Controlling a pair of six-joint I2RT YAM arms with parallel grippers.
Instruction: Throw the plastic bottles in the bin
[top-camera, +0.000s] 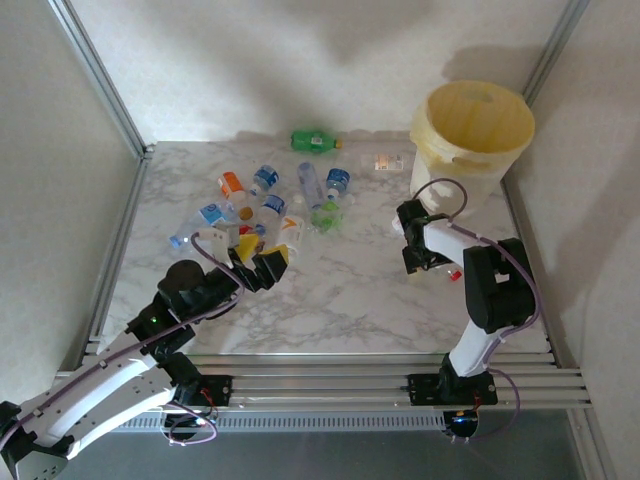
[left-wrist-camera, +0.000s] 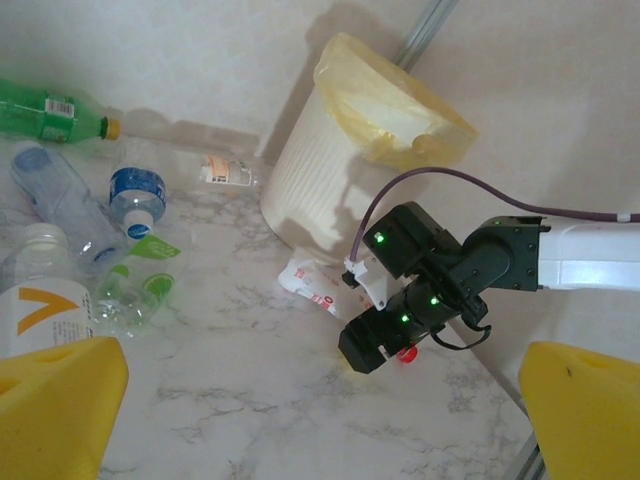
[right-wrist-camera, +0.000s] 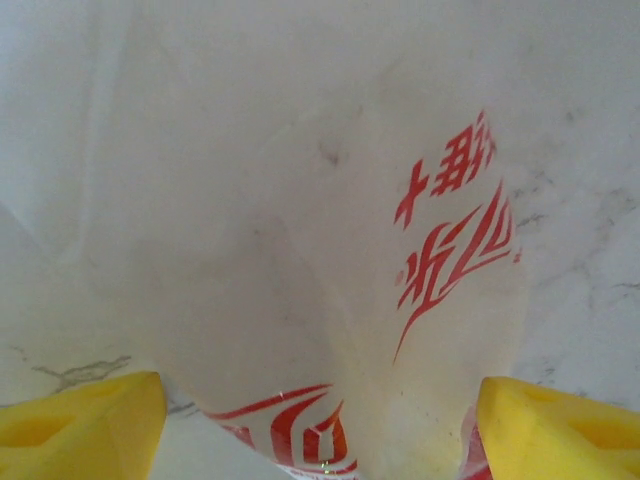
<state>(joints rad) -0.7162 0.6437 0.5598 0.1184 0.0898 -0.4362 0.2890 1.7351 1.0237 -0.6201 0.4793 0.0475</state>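
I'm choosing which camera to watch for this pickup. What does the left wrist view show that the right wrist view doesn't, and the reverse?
Left wrist view: the bin, the green bottle, other bottles at the left, and the right gripper hanging over a crushed bottle near the bin's foot. Right wrist view: the red print on that bottle up close, lying between yellow fingertips that stand apart. Shared: the crushed bottle and the marble table.
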